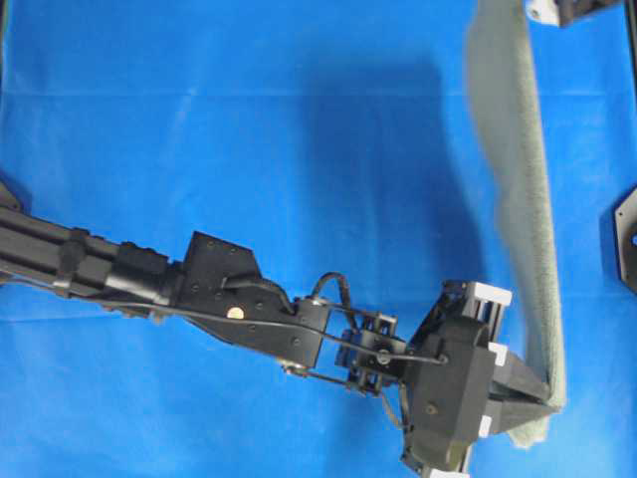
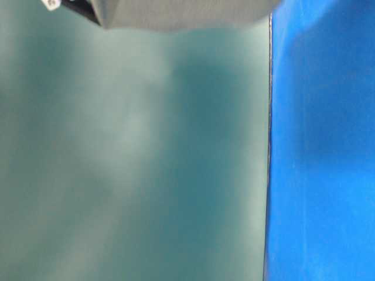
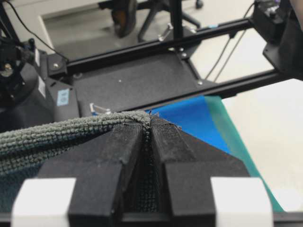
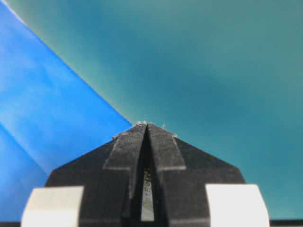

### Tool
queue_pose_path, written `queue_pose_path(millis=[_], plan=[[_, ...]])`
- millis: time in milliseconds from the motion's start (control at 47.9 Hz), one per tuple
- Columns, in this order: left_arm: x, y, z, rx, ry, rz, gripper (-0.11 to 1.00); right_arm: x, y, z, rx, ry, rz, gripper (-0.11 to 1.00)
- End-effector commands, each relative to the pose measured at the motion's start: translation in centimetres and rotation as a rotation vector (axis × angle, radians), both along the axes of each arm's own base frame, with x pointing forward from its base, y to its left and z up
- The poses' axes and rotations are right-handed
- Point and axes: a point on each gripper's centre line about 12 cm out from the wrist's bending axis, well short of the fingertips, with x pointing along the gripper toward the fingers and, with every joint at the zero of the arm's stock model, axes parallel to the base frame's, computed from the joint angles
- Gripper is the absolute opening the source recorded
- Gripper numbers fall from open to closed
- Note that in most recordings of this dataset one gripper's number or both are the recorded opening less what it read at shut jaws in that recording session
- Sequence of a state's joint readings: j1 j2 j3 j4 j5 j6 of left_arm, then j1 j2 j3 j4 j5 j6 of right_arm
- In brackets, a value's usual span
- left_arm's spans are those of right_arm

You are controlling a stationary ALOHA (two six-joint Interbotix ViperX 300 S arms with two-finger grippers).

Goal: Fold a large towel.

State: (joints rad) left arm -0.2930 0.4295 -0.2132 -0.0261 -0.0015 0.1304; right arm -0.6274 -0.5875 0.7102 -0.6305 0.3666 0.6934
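The towel is lifted off the table and hangs as a grey-green sheet, seen edge-on from above as a strip running from the top edge to the lower right. My left gripper is shut on its near end. In the left wrist view the terry cloth runs in from the left and is pinched between the closed jaws. The right gripper barely shows at the top edge. Its jaws are closed, with fibres at the tips and the towel spread beyond. At table level the towel fills most of the view.
A bright blue sheet covers the table. My left arm stretches across it from the left edge to the lower right. A black mounting plate sits at the right edge. Black frame rails lie beyond the table.
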Motion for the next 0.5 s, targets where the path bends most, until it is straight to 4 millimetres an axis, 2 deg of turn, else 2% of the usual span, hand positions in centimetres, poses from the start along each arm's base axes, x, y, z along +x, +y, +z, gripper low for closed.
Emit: queue_pose_path(millis=[0,104,188,376,481], plan=[[-1.3,-2.1,1.6,-0.033,-0.025,-0.036,0.02,-0.4,-1.1,-0.2,-0.004,0.011,-0.033,0.01],[-3.1,-1.8,-0.2,-0.037,0.025,-0.035,0.02,1.7,-1.7,-2.1,0.020,0.030,0.019,0.01],[-5.2,-1.3,-1.8,-0.070,0.065,-0.028,0.02,4.3,-2.1,-3.7,0.035,0.029,0.085,0.01],[-11.9,0.6,-6.5,-0.219,0.238,0.032,0.02,11.9,-3.2,-6.6,0.065,0.033,0.220,0.01],[-15.2,1.5,-8.1,-0.291,0.313,0.063,0.02,15.0,-3.6,-7.6,0.074,0.057,0.248,0.01]])
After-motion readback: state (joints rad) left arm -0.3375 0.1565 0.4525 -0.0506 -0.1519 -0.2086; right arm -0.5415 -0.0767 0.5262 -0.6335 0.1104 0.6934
